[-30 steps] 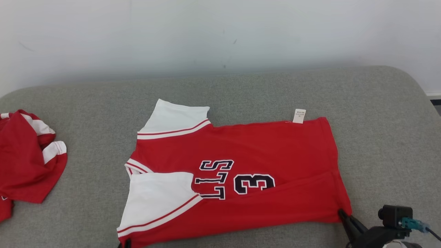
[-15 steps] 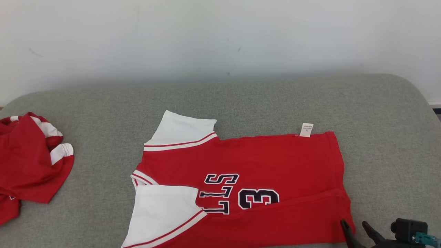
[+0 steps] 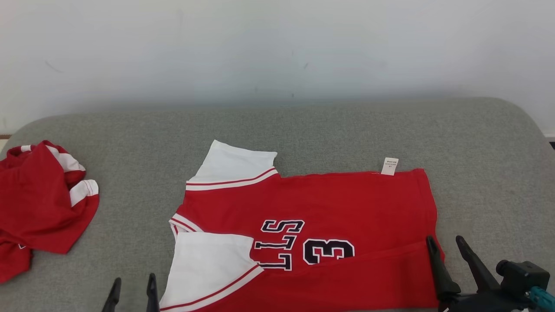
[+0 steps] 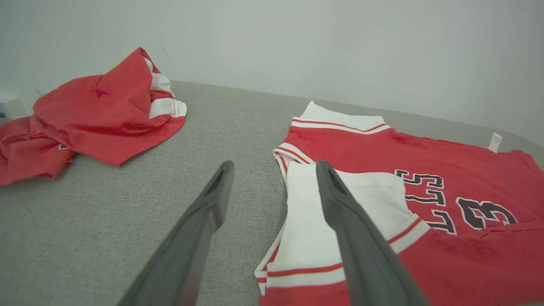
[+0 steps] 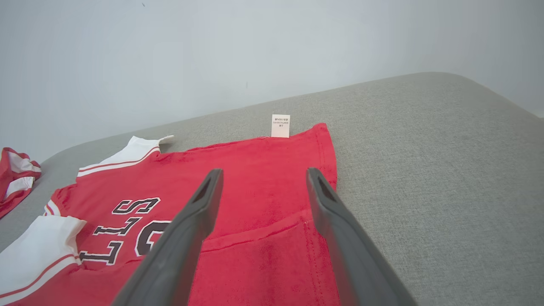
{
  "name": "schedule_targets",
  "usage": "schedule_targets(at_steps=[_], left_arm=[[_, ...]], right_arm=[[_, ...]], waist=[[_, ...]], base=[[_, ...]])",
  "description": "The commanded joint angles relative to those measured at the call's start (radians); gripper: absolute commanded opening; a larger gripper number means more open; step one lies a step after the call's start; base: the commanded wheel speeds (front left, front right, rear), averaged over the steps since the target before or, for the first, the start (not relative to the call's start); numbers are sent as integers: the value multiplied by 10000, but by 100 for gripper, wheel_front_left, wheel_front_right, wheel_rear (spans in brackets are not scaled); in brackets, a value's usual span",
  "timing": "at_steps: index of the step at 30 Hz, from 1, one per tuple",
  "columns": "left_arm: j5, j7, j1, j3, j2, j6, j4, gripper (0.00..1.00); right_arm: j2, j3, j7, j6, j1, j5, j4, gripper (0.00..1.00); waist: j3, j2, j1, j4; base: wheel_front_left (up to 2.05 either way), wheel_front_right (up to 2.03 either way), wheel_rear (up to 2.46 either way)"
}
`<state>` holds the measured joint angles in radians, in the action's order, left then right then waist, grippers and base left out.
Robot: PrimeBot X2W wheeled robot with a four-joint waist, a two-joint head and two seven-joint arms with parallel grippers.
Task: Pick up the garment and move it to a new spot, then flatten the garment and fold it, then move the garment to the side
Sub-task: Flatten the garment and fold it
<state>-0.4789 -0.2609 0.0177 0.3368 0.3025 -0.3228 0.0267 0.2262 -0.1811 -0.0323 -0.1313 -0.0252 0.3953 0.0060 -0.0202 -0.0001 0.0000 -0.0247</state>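
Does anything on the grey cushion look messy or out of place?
Yes: a second red garment lies crumpled at the left, and a white label pokes out past the far edge of the flat jersey.

Red jersey [image 3: 347, 203], white red-striped sleeves [image 3: 208, 264], grey cushion [image 3: 347, 125], white wall [image 3: 277, 43]

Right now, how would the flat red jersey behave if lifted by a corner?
Likely floppy: the jersey lies flat, near edge folded over; that fold would probably drop open. Pushed, it may bunch on the grey upholstery.
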Motion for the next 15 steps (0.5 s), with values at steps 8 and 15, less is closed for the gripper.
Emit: schedule_targets(at_steps=[8,15], left_arm=[[1154,-52,571,-1060,-505,242,506,100],[1573,-53,489,-1713,-808,557,582,100]], right_arm=[[-20,-128,-1068,10,-245,-675,172,100],[-359,-36,-1361,10,-217,-864,250,100]], waist=[[138,1,0,173],[136,1,0,133]], base=[[0,0,0],[0,0,0]])
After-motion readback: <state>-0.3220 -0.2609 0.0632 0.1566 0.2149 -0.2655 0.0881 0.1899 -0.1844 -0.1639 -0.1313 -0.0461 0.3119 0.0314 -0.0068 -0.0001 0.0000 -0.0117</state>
